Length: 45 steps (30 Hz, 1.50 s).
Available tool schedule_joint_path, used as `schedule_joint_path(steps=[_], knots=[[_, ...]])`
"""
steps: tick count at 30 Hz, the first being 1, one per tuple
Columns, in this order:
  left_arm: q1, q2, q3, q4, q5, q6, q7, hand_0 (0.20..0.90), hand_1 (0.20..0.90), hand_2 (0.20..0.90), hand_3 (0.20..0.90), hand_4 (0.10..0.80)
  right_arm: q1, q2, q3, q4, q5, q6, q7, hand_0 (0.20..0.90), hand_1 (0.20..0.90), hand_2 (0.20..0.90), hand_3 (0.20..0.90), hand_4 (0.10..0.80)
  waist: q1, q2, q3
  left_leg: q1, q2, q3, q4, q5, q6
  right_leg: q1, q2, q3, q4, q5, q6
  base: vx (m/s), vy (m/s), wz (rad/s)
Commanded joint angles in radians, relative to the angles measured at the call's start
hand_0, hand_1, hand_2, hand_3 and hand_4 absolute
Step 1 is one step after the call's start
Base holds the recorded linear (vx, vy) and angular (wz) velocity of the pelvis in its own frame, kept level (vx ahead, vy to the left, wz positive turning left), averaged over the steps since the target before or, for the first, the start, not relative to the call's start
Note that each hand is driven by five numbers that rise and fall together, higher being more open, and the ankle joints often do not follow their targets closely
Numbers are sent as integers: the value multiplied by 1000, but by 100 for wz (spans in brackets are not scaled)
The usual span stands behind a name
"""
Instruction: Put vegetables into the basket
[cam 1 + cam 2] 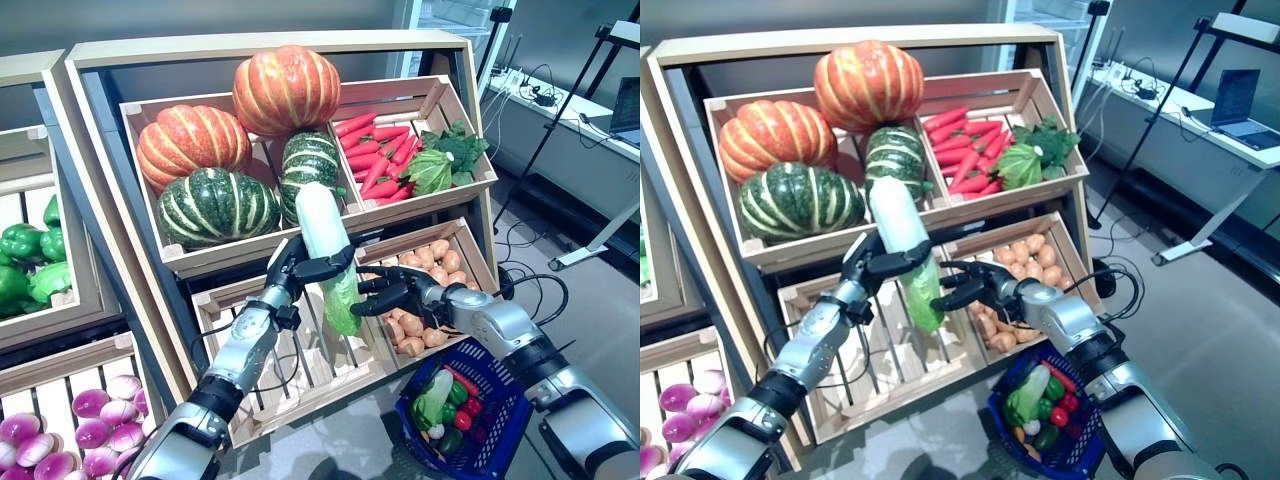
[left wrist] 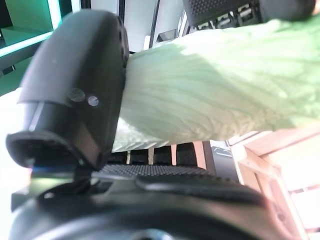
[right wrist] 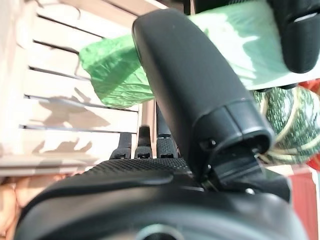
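A long napa cabbage (image 1: 322,232), white at the stalk and green at the leafy end, hangs stalk-up in front of the wooden shelf. My left hand (image 1: 292,272) is shut on its middle, and the left wrist view shows the pale green leaves (image 2: 210,95) against the thumb. My right hand (image 1: 400,292) is open beside the leafy lower end, fingers stretched toward it. In the right wrist view the green leaf (image 3: 115,70) lies just past the thumb (image 3: 190,90). The blue basket (image 1: 505,425) sits low at the right, below my right forearm, holding several vegetables.
The shelf holds pumpkins (image 1: 285,88), red vegetables (image 1: 375,150), a leafy green (image 1: 435,165) and potatoes (image 1: 430,265). An empty slatted crate (image 1: 300,365) is below the cabbage. Green peppers (image 1: 25,255) and purple onions (image 1: 95,415) are at the left. A desk (image 1: 590,115) stands far right.
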Motion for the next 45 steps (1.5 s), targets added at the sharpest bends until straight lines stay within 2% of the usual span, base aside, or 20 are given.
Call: schedule_joint_path(steps=[1, 5, 8, 10, 13, 17, 24, 27, 35, 40, 45], knots=[[-101, -93, -64, -146, -108, -112, -30, 300, 300, 300, 300, 400, -225, 132, -65, -9, -92, -178, -139, 900, 900, 900, 900, 800, -10, -15, -68, -32, -142, -11, -38, 21, 95, 31, 35, 66, -10, -9, -49, -18, 14, -4], [-96, -110, -71, -164, -132, -112, -17, 300, 300, 300, 300, 400, -234, 153, -54, -26, -145, -170, -171, 900, 900, 900, 900, 800, -10, -12, -65, -28, -144, -9, -45, 22, 97, 32, 36, 72, -14, -7, -48, -4, 3, -1], [-96, -121, -75, -172, -146, -113, -18, 300, 300, 300, 300, 400, -242, 181, -51, -22, -45, -154, -188, 900, 900, 900, 900, 800, -7, -11, -64, -24, -145, -9, -49, 23, 98, 35, 36, 72, -18, -6, -49, -2, 3, 1], [-95, -124, -73, -180, -156, -109, -27, 300, 300, 300, 300, 400, -233, 206, -53, -11, 98, -143, -157, 900, 900, 900, 900, 800, -2, -12, -64, -22, -146, -10, -53, 24, 97, 40, 36, 69, -23, -5, -48, -7, 8, 5], [-94, -124, -75, -191, -162, -94, -43, 300, 300, 300, 300, 400, -198, 237, -52, 10, 214, -153, -114, 900, 900, 900, 900, 800, 5, -14, -66, -19, -145, -11, -57, 25, 95, 47, 34, 62, -29, -4, -48, -6, 2, 3], [-100, -124, -82, -191, -174, -86, -49, 300, 300, 300, 300, 400, -184, 241, -54, 41, 211, -154, -85, 900, 900, 900, 900, 800, 8, -17, -70, -19, -145, -15, -58, 25, 93, 49, 33, 56, -32, -2, -46, -9, -10, 4], [-120, -141, -106, -175, -197, -91, -66, 300, 300, 300, 300, 400, -241, 240, -17, 109, 242, -101, -5, 900, 900, 900, 900, 800, 10, -22, -75, -21, -143, -20, -61, 27, 90, 46, 33, 56, -35, 1, -46, 0, 0, 0], [-122, -140, -128, -167, -205, -78, -94, 300, 300, 300, 300, 400, -268, 252, 14, 132, 276, -58, 86, 900, 900, 900, 900, 800, 14, -24, -79, -21, -145, -23, -62, 27, 89, 47, 32, 56, -36, 0, -47, 0, 0, 0], [-110, -138, -161, -135, -210, -63, -148, 300, 300, 300, 300, 400, -319, 264, 39, 165, 345, -55, 266, 900, 900, 900, 900, 800, 24, -26, -90, -21, -144, -27, -62, 27, 86, 51, 29, 52, -38, -1, -46, 3, 3, 4], [-87, -138, -178, -98, -205, -54, -204, 300, 300, 300, 300, 400, -335, 269, 37, 179, 389, -8, 475, 900, 900, 900, 900, 800, 31, -29, -98, -20, -146, -35, -59, 23, 85, 54, 28, 51, -34, -8, -46, 8, 7, 3], [-82, -146, -189, -74, -206, -41, -239, 300, 300, 300, 300, 400, -347, 267, 28, 213, 397, -40, 589, 900, 900, 900, 900, 800, 35, -31, -103, -17, -147, -38, -60, 21, 86, 57, 28, 50, -35, -10, -45, 9, 1, 7]])
